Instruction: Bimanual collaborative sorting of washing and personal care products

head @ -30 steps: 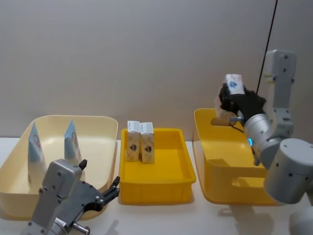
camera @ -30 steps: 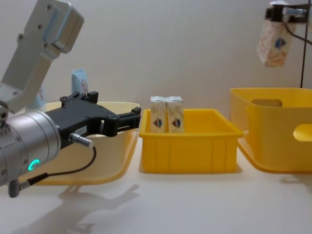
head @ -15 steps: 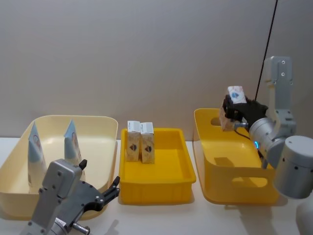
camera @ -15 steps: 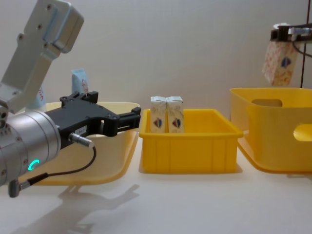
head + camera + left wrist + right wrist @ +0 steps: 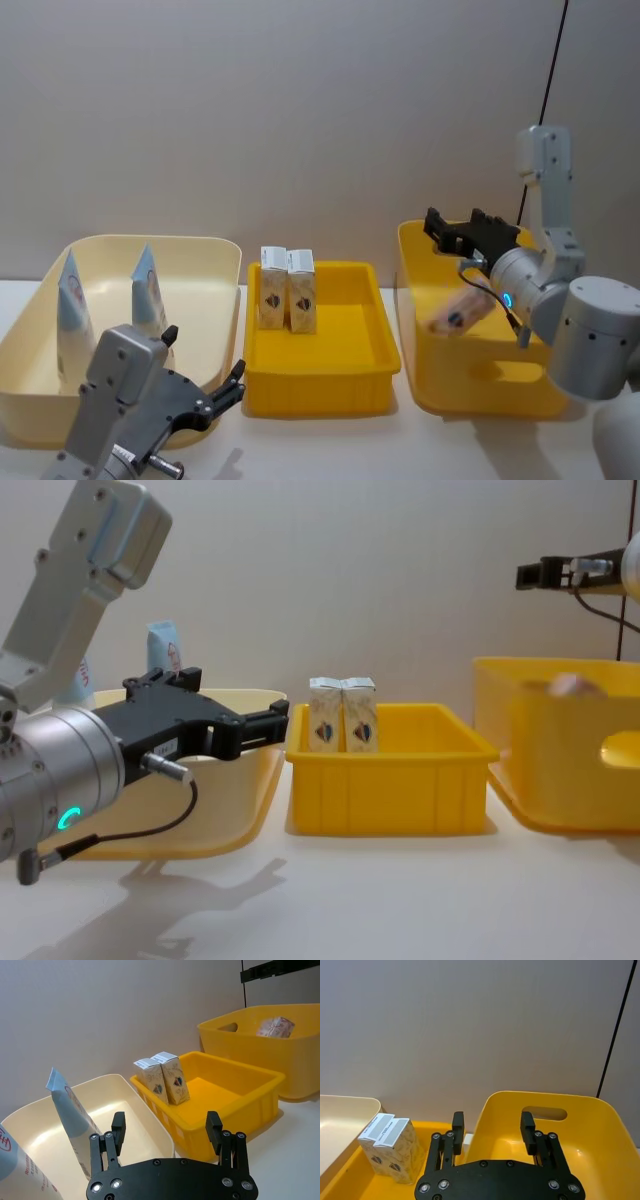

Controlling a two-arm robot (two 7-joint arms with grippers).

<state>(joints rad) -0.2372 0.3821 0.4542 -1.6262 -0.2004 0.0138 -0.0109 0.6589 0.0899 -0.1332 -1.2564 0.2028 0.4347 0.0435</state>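
Note:
My right gripper [image 5: 457,222] hangs open over the tall yellow bin [image 5: 408,262], with nothing between its fingers [image 5: 458,1120]. Below it a white carton [image 5: 457,313] shows blurred inside that bin, and from the side its top [image 5: 572,686] shows at the rim. Two more cartons [image 5: 287,288] stand upright side by side at the back of the low yellow tray [image 5: 345,267]. Two white tubes [image 5: 70,300] with pale blue ends stand in the cream bin [image 5: 150,240]. My left gripper [image 5: 232,385] stays open, low at the front left, beside the cream bin's near corner.
The three containers stand in a row on a white table, with a plain wall close behind. A black cable [image 5: 548,90] runs up the wall at the right. Bare tabletop [image 5: 400,900] lies in front of the bins.
My right gripper has opened and let go of the carton, which has dropped from above the rim into the tall yellow bin. The left arm has not moved.

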